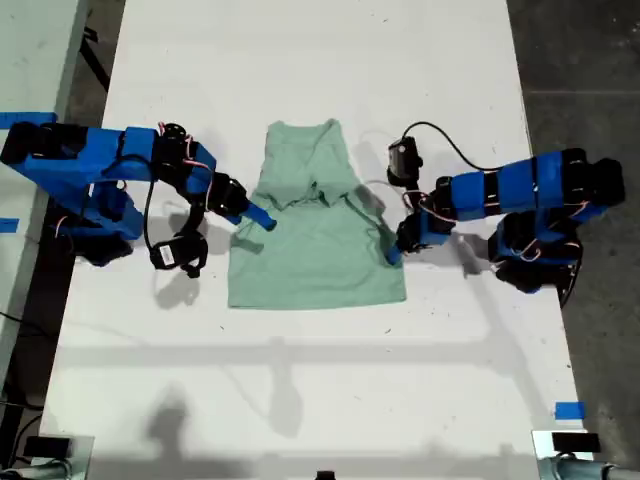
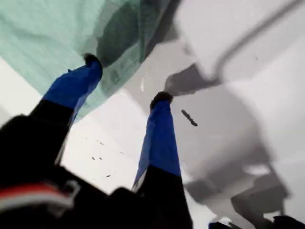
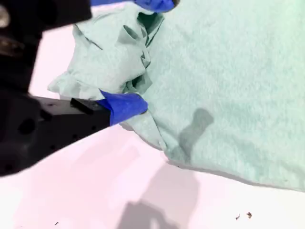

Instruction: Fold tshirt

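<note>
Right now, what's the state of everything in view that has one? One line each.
tshirt: flat on the table, sleeves tucked in and bunched near the collar, lower half smooth, fold not finished.
my first gripper: open, one fingertip at the shirt's edge, holding nothing.
my second gripper: open, fingers straddling the bunched cloth, not closed on it.
table: white, carrying the shirt and both arms.

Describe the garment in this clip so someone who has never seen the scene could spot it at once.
On the long white table, look midway between the two blue robot arms. There lies the plain pale mint-green cloth t-shirt, its top part bunched and folded over. It is the only soft, green thing there; everything beside it is blue-and-black hardware.
</note>
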`<state>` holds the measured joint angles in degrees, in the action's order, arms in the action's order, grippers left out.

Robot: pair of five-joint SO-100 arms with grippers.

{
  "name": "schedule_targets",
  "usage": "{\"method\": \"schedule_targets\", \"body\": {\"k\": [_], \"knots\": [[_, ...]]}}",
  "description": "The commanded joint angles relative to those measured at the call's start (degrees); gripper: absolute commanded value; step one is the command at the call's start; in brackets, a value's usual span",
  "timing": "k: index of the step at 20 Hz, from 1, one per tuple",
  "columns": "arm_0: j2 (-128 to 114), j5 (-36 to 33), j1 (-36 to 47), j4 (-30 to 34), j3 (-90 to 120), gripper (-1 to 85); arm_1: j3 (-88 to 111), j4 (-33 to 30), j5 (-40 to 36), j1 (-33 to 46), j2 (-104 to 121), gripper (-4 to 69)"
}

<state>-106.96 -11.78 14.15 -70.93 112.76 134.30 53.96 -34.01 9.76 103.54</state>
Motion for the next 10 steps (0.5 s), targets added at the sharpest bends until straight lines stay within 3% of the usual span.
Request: {"method": "schedule_targets", "body": {"k": [1, 8, 10], "knots": [[-3.6, 0.3, -0.1, 0.4, -0.2, 29.4, -7.8, 0.8, 0.8, 0.3, -6.9, 23.7], [-4.1, -0.4, 1.0, 0.7, 1.4, 29.4, -17.5, 6.9, -0.6, 0.1, -16.3, 16.7], [-4.9, -0.4, 1.1, 0.9, 1.8, 29.2, -17.5, 7.7, -0.5, -0.1, -15.8, 17.6]]}}
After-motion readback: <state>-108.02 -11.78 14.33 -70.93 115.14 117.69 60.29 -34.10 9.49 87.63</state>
